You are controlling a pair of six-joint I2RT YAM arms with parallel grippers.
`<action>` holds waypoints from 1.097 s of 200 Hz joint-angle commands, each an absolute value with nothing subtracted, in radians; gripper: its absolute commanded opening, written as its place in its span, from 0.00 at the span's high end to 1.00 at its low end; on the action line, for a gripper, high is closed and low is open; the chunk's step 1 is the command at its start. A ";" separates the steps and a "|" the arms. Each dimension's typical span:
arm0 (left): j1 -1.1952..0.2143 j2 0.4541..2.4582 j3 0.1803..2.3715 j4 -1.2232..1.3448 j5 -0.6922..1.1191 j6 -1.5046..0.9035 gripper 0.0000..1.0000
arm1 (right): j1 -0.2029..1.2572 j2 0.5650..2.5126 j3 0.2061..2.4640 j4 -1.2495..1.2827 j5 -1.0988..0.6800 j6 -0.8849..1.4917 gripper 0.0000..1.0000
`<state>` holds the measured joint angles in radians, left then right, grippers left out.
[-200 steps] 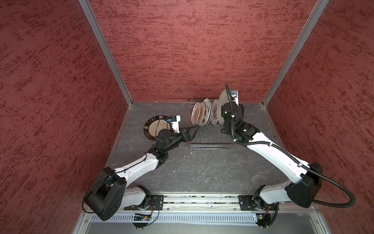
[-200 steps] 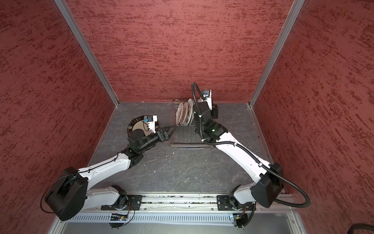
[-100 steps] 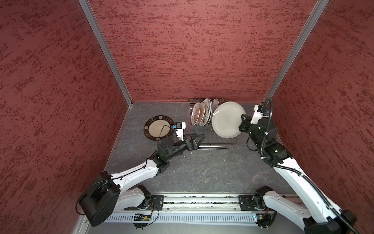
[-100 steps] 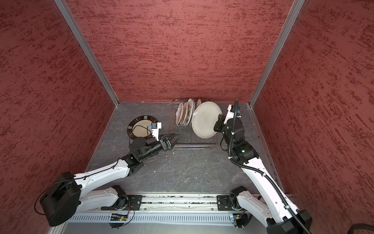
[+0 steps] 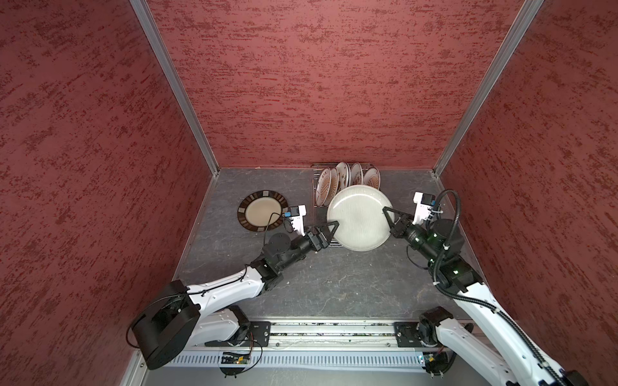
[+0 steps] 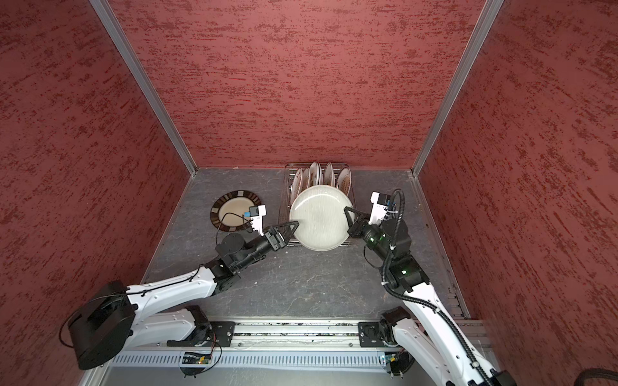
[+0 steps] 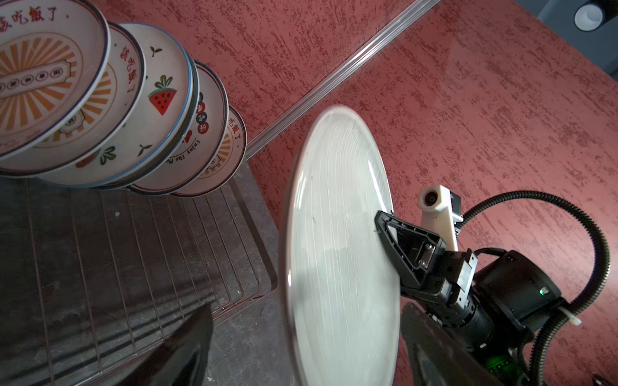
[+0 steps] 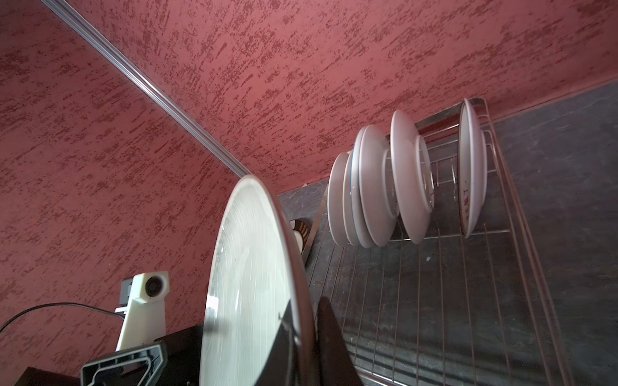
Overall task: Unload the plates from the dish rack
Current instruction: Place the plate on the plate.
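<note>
- The right gripper (image 5: 387,214), black with triangular fingers, was clamped on the rim of a large round plain white ribbed plate (image 5: 359,217), on the edge at the robot's right. The right wrist view showed a finger pressed to each face.
- The white ribbed plate was out of its slot and held in the air over the empty near end of the rectangular silver wire dish rack (image 7: 150,240), clear of the prongs.
- The left gripper (image 5: 334,224) stood at the plate's opposite edge with its jaws apart. In the left wrist view its fingers (image 7: 180,347) flanked the rim with a gap on each side, so it gripped nothing.
- Six round white printed plates (image 5: 347,175) stood upright between the prongs at the far end of the dish rack.
- One round brown-rimmed beige plate (image 5: 263,210) lay flat on the dark grey table (image 5: 334,284), apart from the rack on the left.
- The step in hand looked like a handover of the second plate from the right arm to the left.
- The next move would call for the left jaws to close squarely on the rim before the right gripper let go. After that would come a carry leftward and a gentle lay-down by or on the brown-rimmed beige plate.
- A smooth rim gripped off-centre could slip or swing.
</note>
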<state>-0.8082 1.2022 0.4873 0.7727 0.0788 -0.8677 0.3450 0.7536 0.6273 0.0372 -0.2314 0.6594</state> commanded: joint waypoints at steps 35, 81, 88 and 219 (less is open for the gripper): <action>-0.835 1.267 0.572 0.701 0.062 -0.902 0.48 | 0.342 0.718 0.604 0.299 -0.254 0.716 1.00; -0.835 1.295 0.590 0.690 0.066 -0.920 0.75 | 0.342 0.704 0.582 0.279 -0.204 0.689 1.00; -0.836 1.292 0.591 0.685 0.062 -0.920 0.77 | 0.342 0.704 0.580 0.278 -0.195 0.683 1.00; -0.755 1.310 0.611 0.693 0.201 -0.989 1.00 | 0.342 0.843 0.593 0.308 -0.255 0.676 0.79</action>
<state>-0.7731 1.3010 0.5911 0.6575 0.1177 -0.9977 0.3424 0.8299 0.5591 0.1761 -0.2153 0.6662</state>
